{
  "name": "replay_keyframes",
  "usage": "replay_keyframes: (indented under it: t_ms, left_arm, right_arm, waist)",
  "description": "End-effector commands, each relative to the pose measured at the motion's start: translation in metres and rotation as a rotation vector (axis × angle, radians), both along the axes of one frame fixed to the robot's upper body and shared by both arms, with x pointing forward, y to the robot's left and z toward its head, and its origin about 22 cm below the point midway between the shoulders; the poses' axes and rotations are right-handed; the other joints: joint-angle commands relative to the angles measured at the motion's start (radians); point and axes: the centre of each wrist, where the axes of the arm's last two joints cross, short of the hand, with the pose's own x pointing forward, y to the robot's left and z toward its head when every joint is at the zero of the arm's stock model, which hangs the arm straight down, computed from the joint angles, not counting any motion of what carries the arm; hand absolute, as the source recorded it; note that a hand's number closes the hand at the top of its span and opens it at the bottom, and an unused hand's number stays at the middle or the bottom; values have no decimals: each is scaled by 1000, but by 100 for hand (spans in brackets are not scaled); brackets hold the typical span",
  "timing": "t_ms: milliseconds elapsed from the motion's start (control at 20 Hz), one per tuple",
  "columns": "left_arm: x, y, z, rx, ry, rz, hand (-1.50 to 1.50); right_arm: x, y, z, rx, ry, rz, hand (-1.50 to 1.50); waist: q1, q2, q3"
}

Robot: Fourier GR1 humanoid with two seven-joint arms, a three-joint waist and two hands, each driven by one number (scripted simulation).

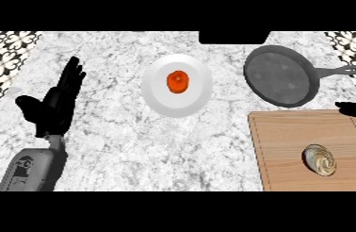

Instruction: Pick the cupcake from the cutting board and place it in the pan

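Black and straight-fingered, the left hand point(57, 101) stood at the left side of the marble counter point(118, 146), its fingers pointing up toward the far edge and its thumb spread out to the left. It was released and held nothing. Its grey forearm point(31, 167) came in from the lower left corner.

To the right of that hand, near the middle of the counter and well apart from it, lay a white plate point(156, 101) with a small orange-red food item point(177, 81) sitting at its centre; what food it was could not be told.

Farther right, toward the far edge, sat the dark grey pan point(278, 75), its handle point(337, 71) running off to the right edge of the view. The pan held nothing.

Just below the pan lay the wooden cutting board point(285, 141), filling the lower right corner. The cupcake point(319, 160) rested on it, toward the board's right side, pale and swirled on top, apart from both the pan and the plate.

Only a small black tip of the right hand point(346, 107) showed at the right edge, just above the board's far corner and below the pan's handle; whether it was released or clenched could not be told.
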Motion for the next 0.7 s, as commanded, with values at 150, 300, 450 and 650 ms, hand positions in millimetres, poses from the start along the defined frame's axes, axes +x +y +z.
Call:
replay_keyframes:
  t_ms: [150, 300, 450, 650]
  left_arm:
    - [1, 10, 16, -2, 7, -5, 0]
    - [-11, 8, -1, 10, 0, 28, 0]
    - [-1, 10, -13, -5, 4, 13, 0]
    - [-1, 11, -10, -1, -3, 7, 0]
  right_arm:
    - [-6, 9, -38, -30, 98, 102, -150]
    - [2, 15, -30, -83, 90, 108, -150]
    - [5, 22, -21, -69, 66, 113, -150]
    - [11, 43, -49, -182, 65, 115, -150]
  waist:
    - [-3, -2, 0]
    - [-3, -1, 0]
    - [-8, -1, -1]
    - [-3, 1, -1]
